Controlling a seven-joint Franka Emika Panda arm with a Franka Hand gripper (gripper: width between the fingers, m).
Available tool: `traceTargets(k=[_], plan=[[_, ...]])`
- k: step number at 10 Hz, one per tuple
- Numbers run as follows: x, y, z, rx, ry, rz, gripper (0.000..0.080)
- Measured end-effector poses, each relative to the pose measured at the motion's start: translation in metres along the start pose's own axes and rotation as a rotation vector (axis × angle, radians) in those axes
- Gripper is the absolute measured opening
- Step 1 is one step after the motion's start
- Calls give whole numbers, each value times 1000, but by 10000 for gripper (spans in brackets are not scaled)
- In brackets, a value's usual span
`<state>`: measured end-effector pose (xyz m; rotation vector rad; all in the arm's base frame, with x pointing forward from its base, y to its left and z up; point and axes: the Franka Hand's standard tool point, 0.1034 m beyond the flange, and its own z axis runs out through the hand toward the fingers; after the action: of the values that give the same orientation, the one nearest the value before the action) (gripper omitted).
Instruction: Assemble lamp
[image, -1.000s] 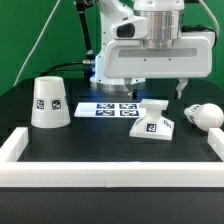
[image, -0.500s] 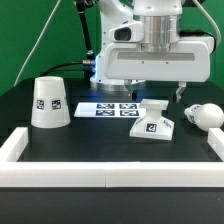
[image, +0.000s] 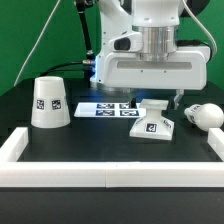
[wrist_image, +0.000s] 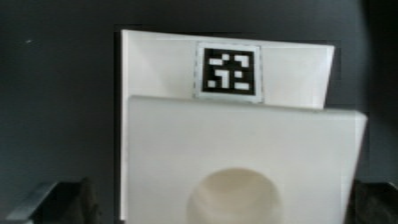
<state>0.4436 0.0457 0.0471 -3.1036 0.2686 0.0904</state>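
The white stepped lamp base (image: 152, 123) stands on the black table with a tag on its front. My gripper (image: 155, 100) is open and hangs just above it, one finger on each side. In the wrist view the base (wrist_image: 231, 130) fills the picture, with its tag and a round socket (wrist_image: 240, 196), and my dark fingertips (wrist_image: 68, 202) show at either edge, apart from the base. The tapered shade (image: 50, 102) stands at the exterior view's left. The round-headed bulb (image: 206, 115) lies at the right.
The marker board (image: 105, 108) lies flat behind the base. A low white wall (image: 110, 176) runs along the table's front and both sides. The robot's pedestal (image: 97, 68) stands at the back.
My gripper has come down toward the lamp base, still open. The base, shade and bulb have not moved.
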Motion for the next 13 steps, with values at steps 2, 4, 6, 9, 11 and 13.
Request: traceTargets(k=[2, 4, 6, 9, 11, 13], plan=[[1, -1, -1, 0, 0, -3, 600], [1, -1, -1, 1, 1, -7, 532], [1, -1, -1, 1, 1, -7, 532], [5, -2, -1, 1, 4, -35, 532], [34, -12, -3, 11, 34, -126, 534], [64, -27, -5, 20, 69, -185, 534]])
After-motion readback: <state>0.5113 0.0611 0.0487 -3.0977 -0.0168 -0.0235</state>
